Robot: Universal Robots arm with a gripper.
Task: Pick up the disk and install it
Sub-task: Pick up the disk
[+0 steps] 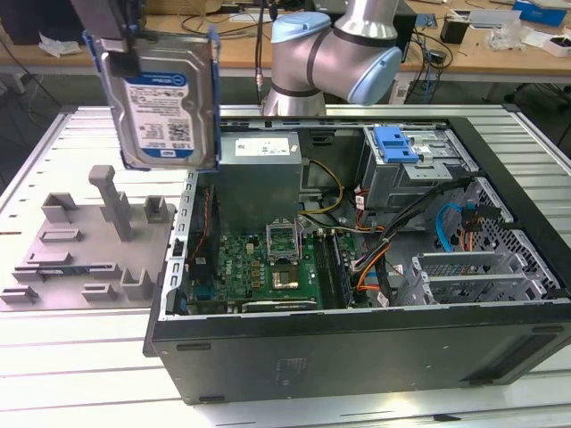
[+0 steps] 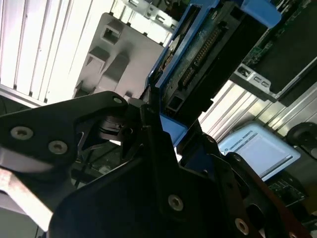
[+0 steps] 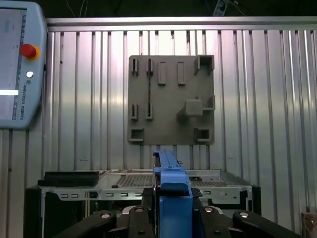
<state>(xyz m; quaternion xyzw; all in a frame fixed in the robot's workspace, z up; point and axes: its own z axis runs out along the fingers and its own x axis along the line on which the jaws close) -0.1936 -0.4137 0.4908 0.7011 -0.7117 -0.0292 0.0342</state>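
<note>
The disk (image 1: 165, 102) hangs upright high in the air at the exterior view's left, label facing the camera, its blue carrier bracket framing it. It is above the gap between the grey fixture plate (image 1: 89, 241) and the open computer case (image 1: 357, 348). My gripper (image 1: 125, 45) is shut on the disk's upper edge. In the first wrist view the blue bracket edge (image 3: 173, 193) stands between the black fingers (image 3: 143, 206). In the second wrist view the disk's connector end (image 2: 208, 54) points toward the gripper body.
Inside the case are a motherboard (image 1: 268, 267), a grey power supply box (image 1: 259, 165) and a drive bay with a blue latch (image 1: 397, 147). The arm's base (image 1: 330, 53) stands behind the case. A teach pendant (image 3: 20, 64) lies on the ribbed table (image 3: 257, 99).
</note>
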